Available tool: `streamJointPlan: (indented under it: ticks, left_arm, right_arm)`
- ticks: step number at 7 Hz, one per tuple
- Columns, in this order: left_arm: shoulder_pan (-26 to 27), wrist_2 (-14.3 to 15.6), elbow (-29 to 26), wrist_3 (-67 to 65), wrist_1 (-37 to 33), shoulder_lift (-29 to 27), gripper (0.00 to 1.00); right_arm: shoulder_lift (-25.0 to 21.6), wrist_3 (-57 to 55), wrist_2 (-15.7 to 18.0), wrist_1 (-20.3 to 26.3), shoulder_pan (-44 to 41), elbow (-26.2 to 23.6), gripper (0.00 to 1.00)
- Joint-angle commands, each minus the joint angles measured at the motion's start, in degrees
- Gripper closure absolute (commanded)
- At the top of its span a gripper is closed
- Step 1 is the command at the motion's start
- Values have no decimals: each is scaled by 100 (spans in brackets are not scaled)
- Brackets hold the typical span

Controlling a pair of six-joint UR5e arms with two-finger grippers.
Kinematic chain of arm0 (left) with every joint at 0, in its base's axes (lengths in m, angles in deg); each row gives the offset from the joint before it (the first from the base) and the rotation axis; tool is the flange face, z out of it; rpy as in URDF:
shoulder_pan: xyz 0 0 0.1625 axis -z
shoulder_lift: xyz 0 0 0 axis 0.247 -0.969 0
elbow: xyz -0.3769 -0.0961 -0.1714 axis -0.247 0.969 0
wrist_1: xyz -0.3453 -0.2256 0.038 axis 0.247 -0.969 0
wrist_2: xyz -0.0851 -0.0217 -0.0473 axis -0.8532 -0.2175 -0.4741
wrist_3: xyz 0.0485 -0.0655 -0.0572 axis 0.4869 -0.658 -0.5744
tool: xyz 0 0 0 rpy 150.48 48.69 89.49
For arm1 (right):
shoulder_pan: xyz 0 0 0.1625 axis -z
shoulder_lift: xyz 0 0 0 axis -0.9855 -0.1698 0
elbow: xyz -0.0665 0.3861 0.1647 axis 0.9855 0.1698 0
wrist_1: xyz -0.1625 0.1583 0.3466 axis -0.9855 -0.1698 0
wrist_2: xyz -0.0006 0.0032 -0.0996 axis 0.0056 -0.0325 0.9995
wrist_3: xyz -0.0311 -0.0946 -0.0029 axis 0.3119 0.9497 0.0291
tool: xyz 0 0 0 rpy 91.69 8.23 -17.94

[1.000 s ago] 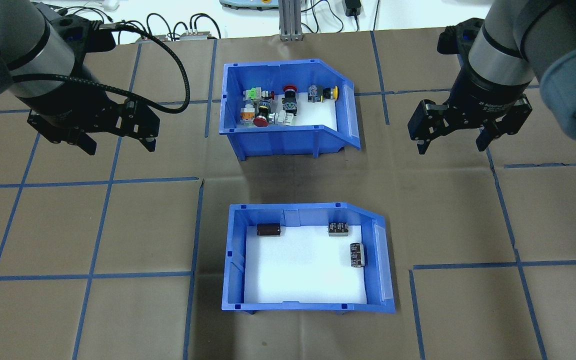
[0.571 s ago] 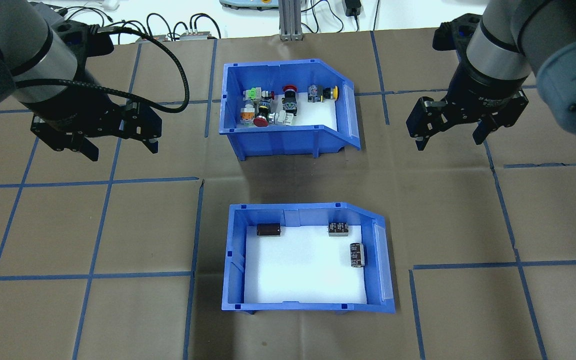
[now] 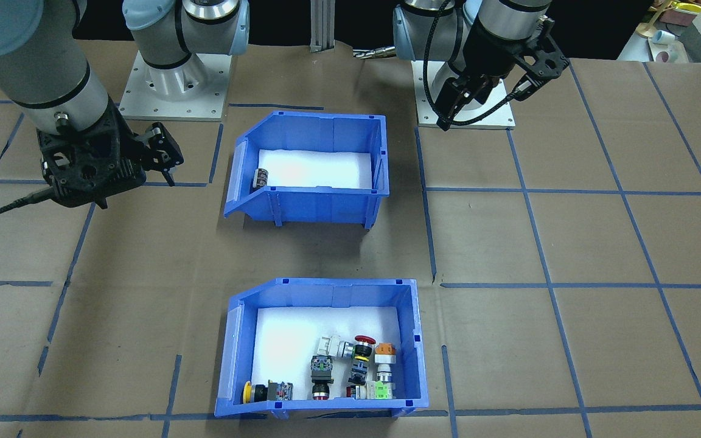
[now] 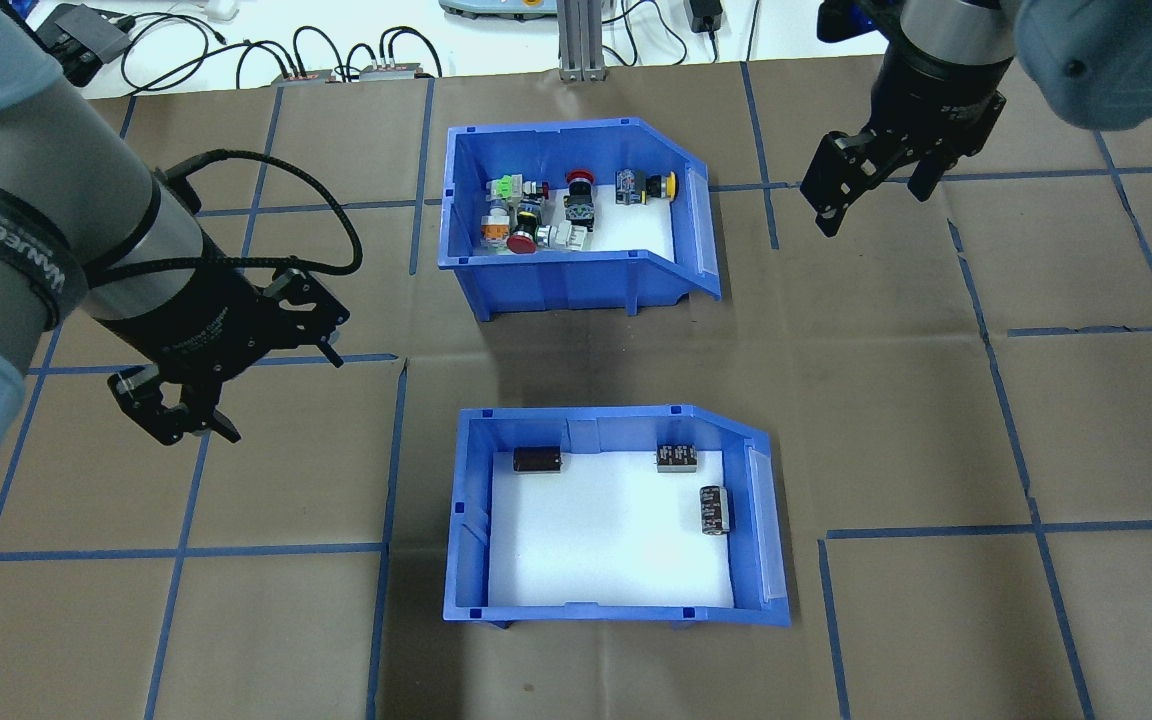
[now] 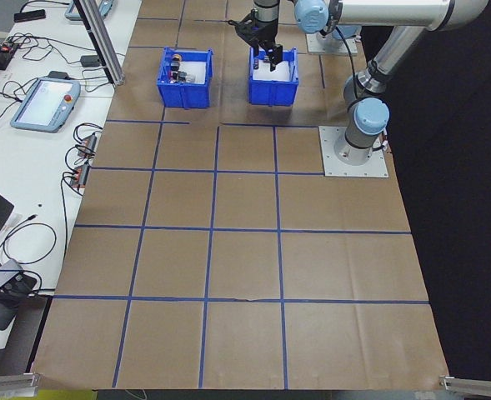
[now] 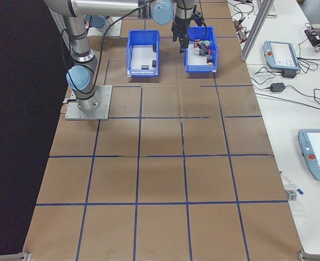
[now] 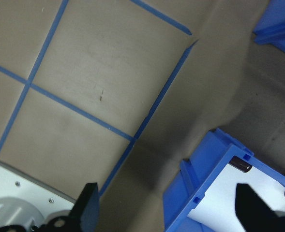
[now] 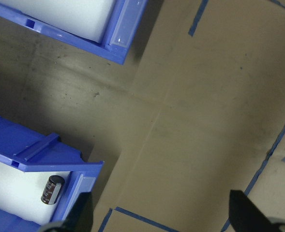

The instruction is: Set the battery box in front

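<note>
The battery box [image 4: 464,520] is the blue bin nearer the robot, lined with white foam and holding three dark cells [image 4: 715,509]. In the front-facing view the battery box [image 3: 308,204] is the upper bin. Left of it, above the paper, my left gripper [image 4: 276,395] hovers open and empty. Its wrist view shows the battery box's corner [image 7: 215,193] between the spread fingers [image 7: 86,208]. My right gripper [image 4: 871,205] hangs open and empty to the right of the bins. The right wrist view catches the battery box's sloped end [image 8: 31,154] with one cell [image 8: 52,189].
A second blue bin [image 4: 576,275] with colourful push-button switches [image 4: 536,225] stands farther from the robot, directly beyond the battery box. Brown paper with a blue tape grid [image 4: 186,550] covers the table. Cables and a metal post [image 4: 576,40] lie along the far edge.
My left gripper has moved nearer the robot and rightward, toward the battery box's left side. The right gripper has pulled back toward the far edge. Both bins stayed put.
</note>
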Motion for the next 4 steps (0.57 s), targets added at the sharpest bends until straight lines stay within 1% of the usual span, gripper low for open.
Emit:
streamJointPlan:
  ticks: [1,2,3,4]
  left_arm:
    - [868,-61,474,-2565,20,192,1]
    - [1273,-104,702,-3934,20,289,1]
    - [1669,-392,1113,-4888,142,481,1]
    - [1917,-482,1639,-5341,970,622,1]
  right_arm:
    - [473,1485,9,-31,-141,426,0]
    - [701,2475,0,-170,-377,584,0]
    - [920,3068,52,-180,-640,751,0]
    - [1105,3344,62,-189,-869,936,0]
